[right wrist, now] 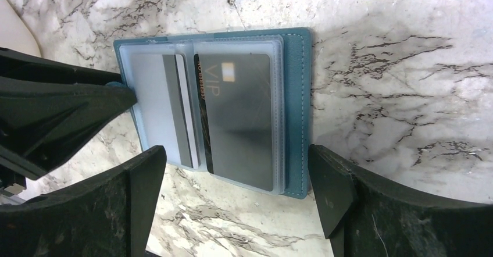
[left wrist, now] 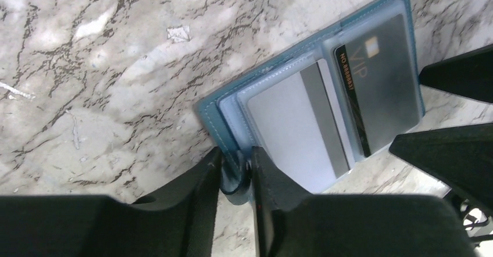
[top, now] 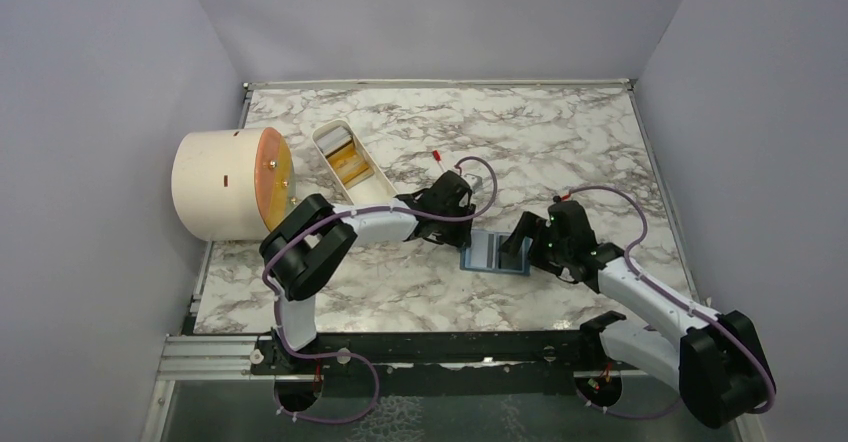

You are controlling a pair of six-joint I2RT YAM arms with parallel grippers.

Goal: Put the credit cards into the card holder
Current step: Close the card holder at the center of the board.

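The teal card holder lies open on the marble table. It also shows in the left wrist view and the right wrist view. A dark grey VIP card sits in one clear pocket. A pale card with a dark stripe sits in the other. My left gripper is shut on the holder's small snap tab at its edge. My right gripper is open, its fingers straddling the holder just above the near edge.
A long white rectangular tray with yellow-orange items inside stands at the back left. A cream cylinder with a round orange face lies beside it. Grey walls close the table on three sides.
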